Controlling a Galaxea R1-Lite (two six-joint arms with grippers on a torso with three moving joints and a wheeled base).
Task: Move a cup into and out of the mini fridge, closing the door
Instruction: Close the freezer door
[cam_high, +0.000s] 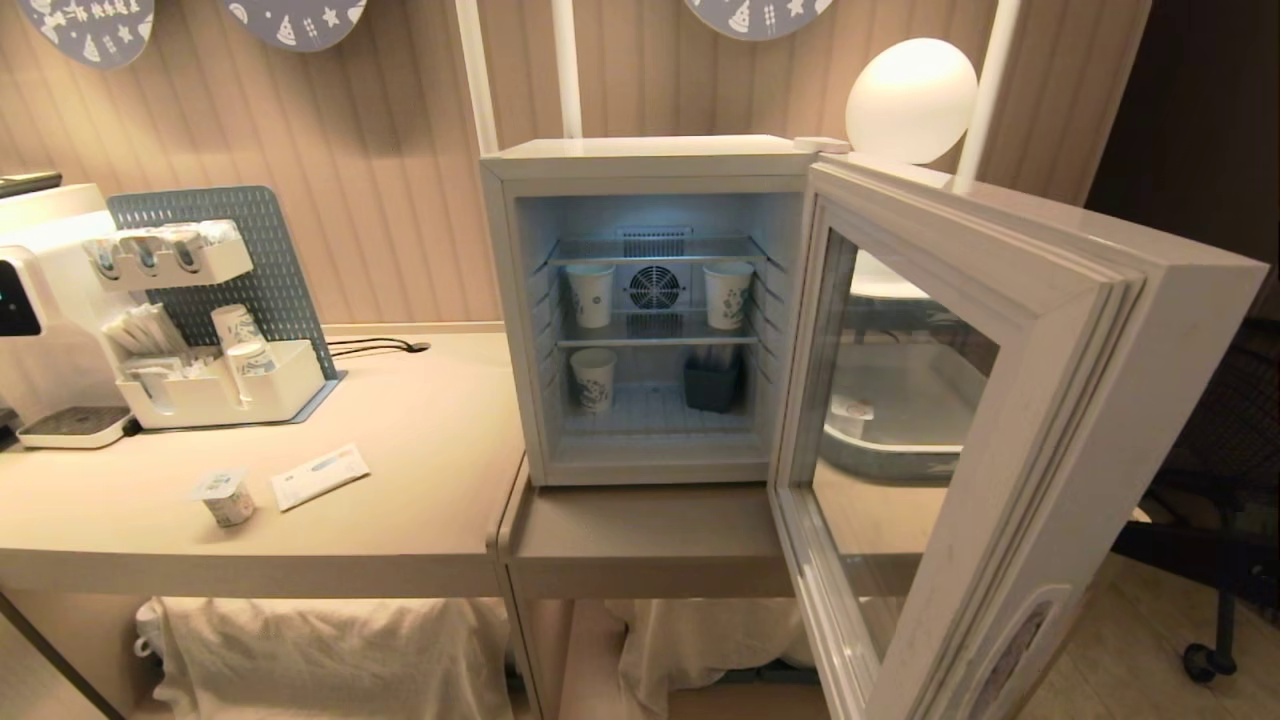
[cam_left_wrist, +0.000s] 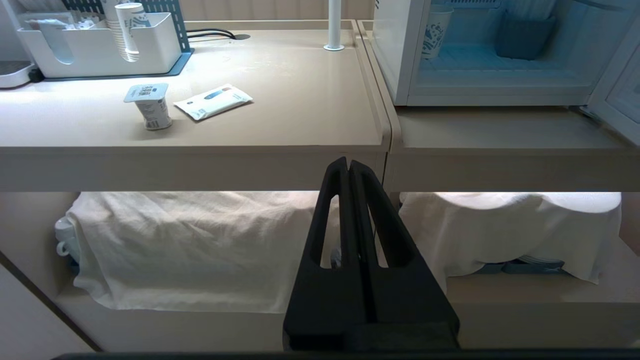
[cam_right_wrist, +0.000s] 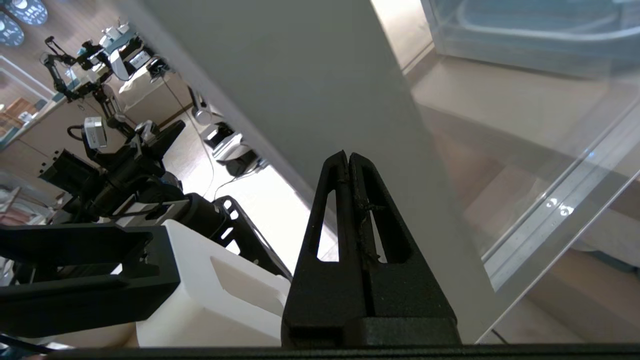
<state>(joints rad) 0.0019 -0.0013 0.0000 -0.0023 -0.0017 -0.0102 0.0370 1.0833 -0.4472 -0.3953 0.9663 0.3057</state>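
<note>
Right now you've got the boxy white mini fridge (cam_high: 650, 310) standing wide open on the lower right section of the beige desk (cam_high: 430, 420), its interior lit, with the round fan grille showing at the back. Its white-framed glass door (cam_high: 960, 420) swings out toward you on the right, filling the near right of the head view.

Your target, the small squat cup with the flat white foil lid (cam_high: 224, 496), sits upright on the left part of the desk, near the front edge and well apart from the fridge. Just to its right lies a flat white sachet (cam_high: 319, 475), close beside it but not touching.

Inside the fridge you can see taller white paper cups with blue print (cam_high: 591, 294) on the wire shelves, and a dark grey container (cam_high: 712, 383) on the bottom right. Far left on the desk stands a white organiser tray (cam_high: 215, 390) with more paper cups, next to a white coffee machine (cam_high: 40, 300).

Your left end effector (cam_left_wrist: 348, 165) has its black fingers pressed together, holding nothing, parked low in front of the desk edge. Your right end effector (cam_right_wrist: 348, 157) is likewise pinched shut and empty, up against the outer white face of the open door. Only the right arm shows in the head view.
</note>
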